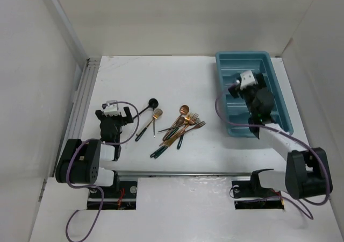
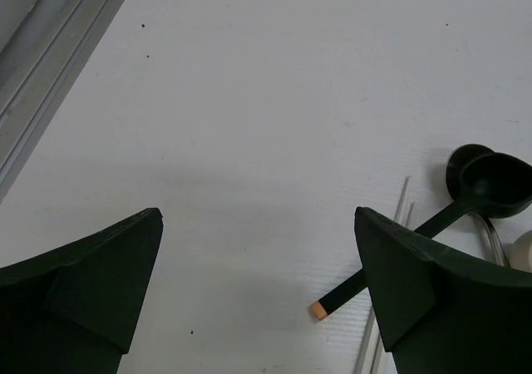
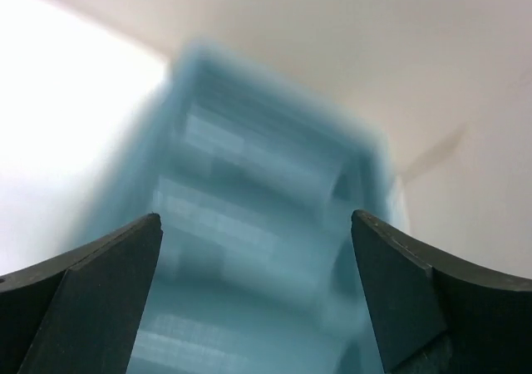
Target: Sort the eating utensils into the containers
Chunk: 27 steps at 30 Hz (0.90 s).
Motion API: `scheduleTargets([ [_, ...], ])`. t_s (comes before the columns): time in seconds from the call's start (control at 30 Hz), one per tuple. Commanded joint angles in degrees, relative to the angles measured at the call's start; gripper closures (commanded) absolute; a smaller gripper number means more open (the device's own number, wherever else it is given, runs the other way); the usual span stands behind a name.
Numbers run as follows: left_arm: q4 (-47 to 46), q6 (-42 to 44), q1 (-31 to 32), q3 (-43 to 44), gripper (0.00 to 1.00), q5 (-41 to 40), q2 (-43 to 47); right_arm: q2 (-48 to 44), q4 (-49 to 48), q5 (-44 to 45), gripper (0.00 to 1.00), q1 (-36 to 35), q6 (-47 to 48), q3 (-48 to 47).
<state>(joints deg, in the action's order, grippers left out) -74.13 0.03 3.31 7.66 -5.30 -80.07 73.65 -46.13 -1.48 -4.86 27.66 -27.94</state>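
1. The left claw (image 1: 114,114) is hanging close above the desk (image 1: 177,75), its jaws standing wide with nothing between them.
2. The right claw (image 1: 243,86) is hanging over the teal tray (image 1: 242,55), jaws likewise spread wide and gripping nothing; its wrist view is showing the tray's slots only as a blur.
3. The eating utensils (image 1: 180,126) are lying in a loose, crossed pile on the desk between the two arms, well apart from the tray.
4. A dark spoon (image 2: 489,179) is lying just beside the left claw, its handle running behind one fingertip in the wrist view.
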Motion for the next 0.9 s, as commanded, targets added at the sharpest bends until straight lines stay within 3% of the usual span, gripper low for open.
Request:
scheduleTargets([
  [0.0, -11.83, 0.32, -0.15, 1.39, 0.0, 0.82, 1.24, -7.2, 14.57, 2.43, 0.0, -9.0, 11.65, -17.55],
  [0.07, -12.7, 3.04, -0.15, 0.87, 0.0, 8.97, 3.76, -3.28, 17.89, 9.35, 0.0, -15.42, 19.06, -30.06],
  [0.1, -6.44, 3.04, -3.02, 3.13, 0.0, 13.78, 7.09, -0.38, 19.92, 13.82, 0.0, -17.44, 28.58, -35.46],
  [0.13, 8.06, 4.87, -3.66, 8.81, 0.0, 19.48, 11.82, 3.13, 22.37, 18.91, 0.0, -19.11, 33.38, -41.43],
  [0.17, 20.13, 11.94, -3.66, 15.56, 0.0, 31.28, 14.91, 7.0, 25.53, 30.1, 0.0, -21.65, 37.6, -53.5],
  [0.2, 32.87, 30.37, -0.36, 27.72, 0.0, 34.71, 14.95, 15.48, 25.56, 36.74, 0.0, -22.55, 43.82, -59.53],
  [0.23, 33.69, 30.55, 1.07, 33.33, 0.0, 31.78, 13.47, 20.09, 25.56, 43.59, 0.0, -23.25, 45.62, -66.03],
  [0.27, 33.7, 27.16, 1.08, 39.65, 0.0, 19.23, 10.84, 24.74, 25.56, 56.37, 0.0, -23.26, 45.64, -73.32],
  [0.3, 35.96, 21.82, 1.08, 47.63, 0.0, 11.36, 6.99, 29.31, 25.56, 61.8, 0.0, -23.26, 45.64, -88.19],
  [0.33, 50.6, 10.19, 1.08, 68.33, 0.0, 4.23, -2.45, 37.02, 26.95, 65.68, 0.0, -23.78, 45.03, -95.12],
  [0.37, 61.88, 10.08, 0.13, 80.11, 0.0, 5.99, -7.76, 38.49, 30.19, 65.11, 0.0, -24.31, 45.03, -99.45],
  [0.4, 73.22, 12.34, -0.84, 90.84, 0.0, 13.57, -12.69, 37.98, 34.75, 62.85, 0.0, -26.23, 43.98, -98.45],
  [0.43, 96.31, 15.84, -1.63, 101.39, 0.0, 21.83, -22.57, 35.8, 38.53, 60.13, 0.0, -27.47, 42.23, -96.88],
  [0.47, 107.41, 23.88, -1.64, 119.34, 0.0, 28.87, -27.28, 34.47, 44.23, 57.23, 0.0, -28.52, 34.21, -95.9],
  [0.5, 116.4, 25.44, -1.64, 125.87, 0.02, 33.9, -31.42, 33.24, 51.94, 45.97, 0.0, -29.23, 28.04, -95.89],
  [0.53, 123.1, 26.59, -0.77, 129.59, 0.02, 33.95, -34.68, 32.36, 69.68, 36.64, 0.0, -28.54, 20.93, -99.64],
  [0.57, 131.26, 28.95, 0.63, 128.93, 0.02, 33.08, -38.02, 31.13, 76.47, 25.15, 0.0, -26.8, 9.81, -101.5],
  [0.6, 132.04, 31.58, 0.64, 125.44, 0.02, 31.33, -38.05, 29.99, 79.67, 13.63, 0.0, -24.6, 5.26, -101.52],
  [0.63, 131.18, 31.61, 1.25, 120.88, 0.02, 26.53, -38.05, 28.67, 78.75, -2.93, 0.0, -20.49, 1.04, -95.69],
  [0.67, 126.91, 31.61, 1.26, 115.96, 0.13, 25.0, -37.09, 25.53, 76.74, -7.01, 0.0, -19.32, -2.92, -91.45],
  [0.73, 122.05, 31.61, -0.93, 103.03, 0.21, 24.29, -35.51, 23.13, 74.18, -7.85, 0.0, -19.31, -6.74, -84.06],
  [0.8, 116.87, 31.61, -1.46, 95.22, 0.29, 22.71, -34.19, 21.46, 72.85, -4.51, 0.02, -19.92, -8.23, -76.4],
  [0.87, 116.32, 34.06, -1.47, 92.11, 0.3, 24.63, -34.18, 20.66, 72.85, -3.98, 0.04, -21.76, -8.24, -72.1],
])
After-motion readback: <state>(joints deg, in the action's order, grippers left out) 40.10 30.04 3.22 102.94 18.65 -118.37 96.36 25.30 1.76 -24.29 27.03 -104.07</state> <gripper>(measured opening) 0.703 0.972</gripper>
